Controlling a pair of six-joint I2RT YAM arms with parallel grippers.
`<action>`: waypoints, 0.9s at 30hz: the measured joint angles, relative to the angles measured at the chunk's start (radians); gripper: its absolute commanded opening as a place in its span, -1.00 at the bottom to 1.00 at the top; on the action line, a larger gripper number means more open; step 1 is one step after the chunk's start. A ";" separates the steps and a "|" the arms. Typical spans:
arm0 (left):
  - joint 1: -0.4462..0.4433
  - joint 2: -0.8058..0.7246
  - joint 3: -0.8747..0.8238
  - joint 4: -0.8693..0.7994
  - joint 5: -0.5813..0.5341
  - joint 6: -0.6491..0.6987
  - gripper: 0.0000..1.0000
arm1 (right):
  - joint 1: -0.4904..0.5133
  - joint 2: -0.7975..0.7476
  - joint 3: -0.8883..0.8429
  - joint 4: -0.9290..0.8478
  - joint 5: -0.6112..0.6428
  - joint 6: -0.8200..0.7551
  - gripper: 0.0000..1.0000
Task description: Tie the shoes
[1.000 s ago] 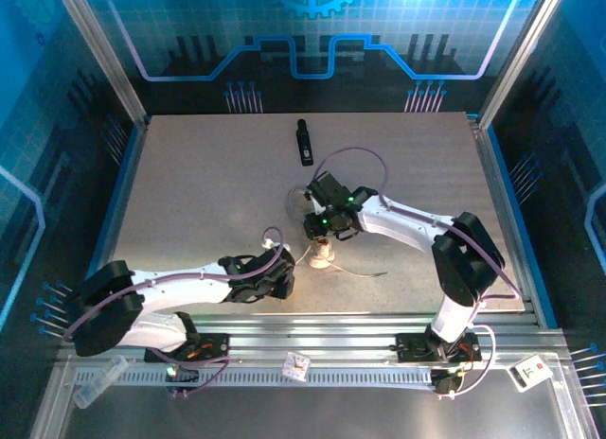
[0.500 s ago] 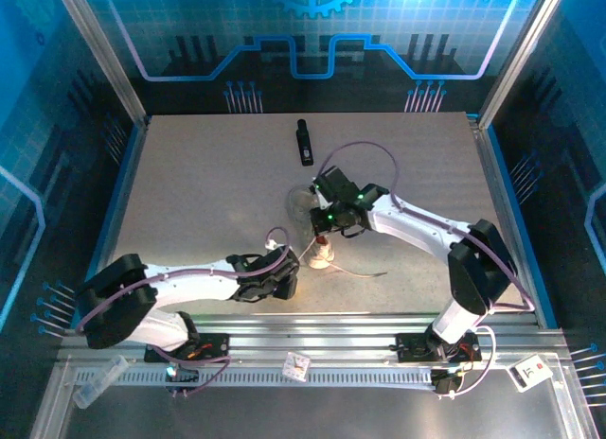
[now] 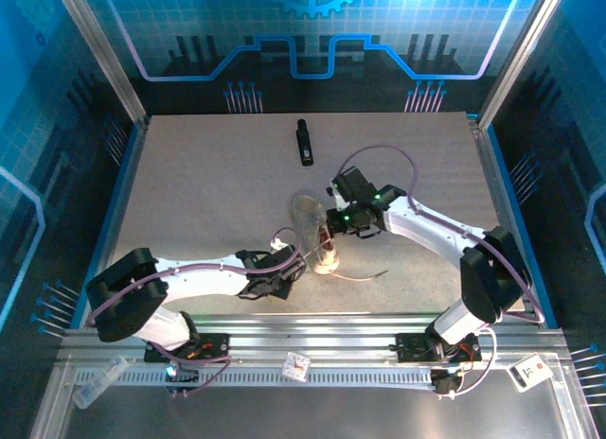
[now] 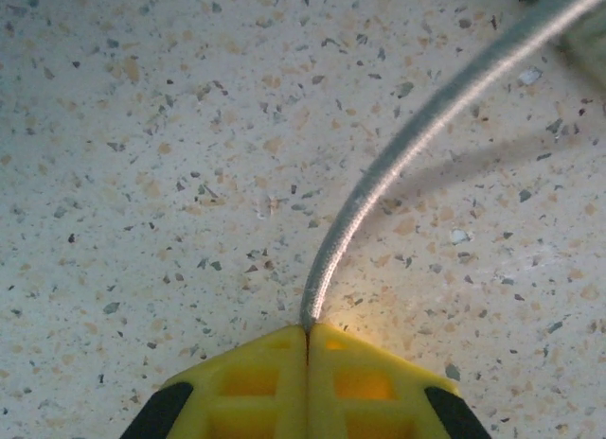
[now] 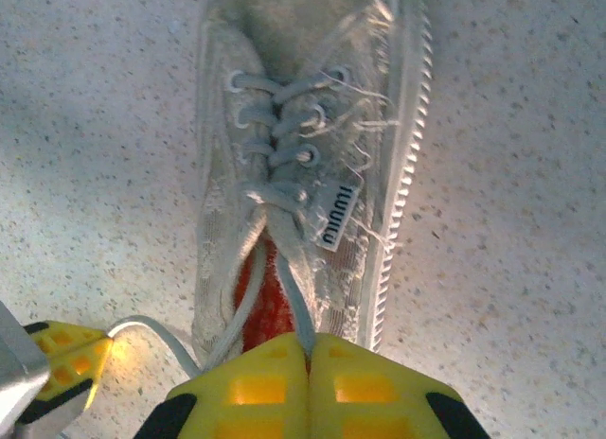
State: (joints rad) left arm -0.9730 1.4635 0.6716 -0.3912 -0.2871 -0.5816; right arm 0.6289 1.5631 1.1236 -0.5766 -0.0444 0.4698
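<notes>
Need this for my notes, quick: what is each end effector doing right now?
Left end effector: closed, pinching a lace.
Right end effector: closed on a second lace strand just above the shoe opening.

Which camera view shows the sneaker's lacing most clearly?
The right wrist view: the sneaker is seen close from above, with eyelets, crossed lace and red lining sharp. In the top external view the sneaker is small, lacing unreadable. The left wrist view shows a stretch of lace.
</notes>
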 measured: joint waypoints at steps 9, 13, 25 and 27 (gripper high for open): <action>-0.009 -0.026 0.001 0.095 0.023 0.113 -1.00 | -0.028 -0.011 -0.062 0.000 -0.061 0.000 -0.71; -0.009 -0.066 0.001 0.121 0.027 0.180 -1.00 | -0.028 -0.011 -0.064 -0.005 -0.060 -0.008 -0.44; 0.006 -0.174 0.053 0.106 0.108 0.322 -1.00 | -0.034 -0.323 -0.254 0.160 -0.086 -0.163 -0.39; 0.030 -0.188 0.068 0.098 0.150 0.319 -1.00 | -0.034 -0.413 -0.330 0.236 -0.110 -0.212 -0.39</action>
State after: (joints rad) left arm -0.9428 1.2751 0.7391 -0.2928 -0.1368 -0.2626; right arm 0.5945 1.1500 0.7940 -0.3405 -0.1543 0.2577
